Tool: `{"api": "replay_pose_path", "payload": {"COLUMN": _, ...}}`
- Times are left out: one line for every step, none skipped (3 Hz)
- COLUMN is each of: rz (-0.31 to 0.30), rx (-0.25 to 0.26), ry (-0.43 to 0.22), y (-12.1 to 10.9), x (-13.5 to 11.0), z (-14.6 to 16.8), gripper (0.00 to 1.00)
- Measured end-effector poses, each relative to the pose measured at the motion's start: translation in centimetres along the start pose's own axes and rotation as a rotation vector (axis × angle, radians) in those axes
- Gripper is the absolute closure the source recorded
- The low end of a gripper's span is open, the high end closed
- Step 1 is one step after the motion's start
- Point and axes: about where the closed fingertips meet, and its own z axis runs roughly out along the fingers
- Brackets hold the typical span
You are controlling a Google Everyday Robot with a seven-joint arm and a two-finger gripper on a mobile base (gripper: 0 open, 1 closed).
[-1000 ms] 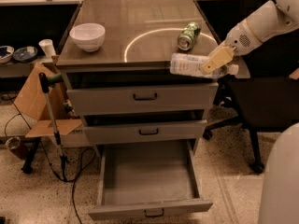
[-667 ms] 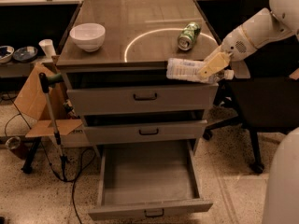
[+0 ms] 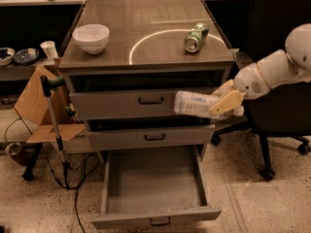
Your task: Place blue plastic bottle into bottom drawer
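My gripper (image 3: 221, 104) is shut on the blue plastic bottle (image 3: 194, 103) and holds it sideways, neck to the right, in front of the top drawer's right end. The arm comes in from the right. The bottom drawer (image 3: 153, 217) is pulled wide open below, its grey tray empty. The bottle hangs above the drawer's back right part, level with the top drawer front.
A white bowl (image 3: 91, 37) and a green can (image 3: 196, 37) lying on its side rest on the cabinet top. The two upper drawers are slightly open. A black office chair (image 3: 279, 110) stands at the right, a cardboard box (image 3: 34, 96) and a stand at the left.
My gripper has carried the bottle down from cabinet-top height to in front of the top drawer, and slightly left.
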Motion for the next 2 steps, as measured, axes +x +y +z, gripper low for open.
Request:
{"api": "replay_pose_path", "payload": {"rz": 0.044, "rx": -0.104, "ry": 0.028, "y": 2.4, "x": 5.5, "z": 5.9, "gripper": 1.0}}
{"api": "replay_pose_path", "payload": {"rz": 0.053, "rx": -0.148, "ry": 0.082, "y": 4.0, "x": 8.8, "z": 13.2, "gripper": 1.0}}
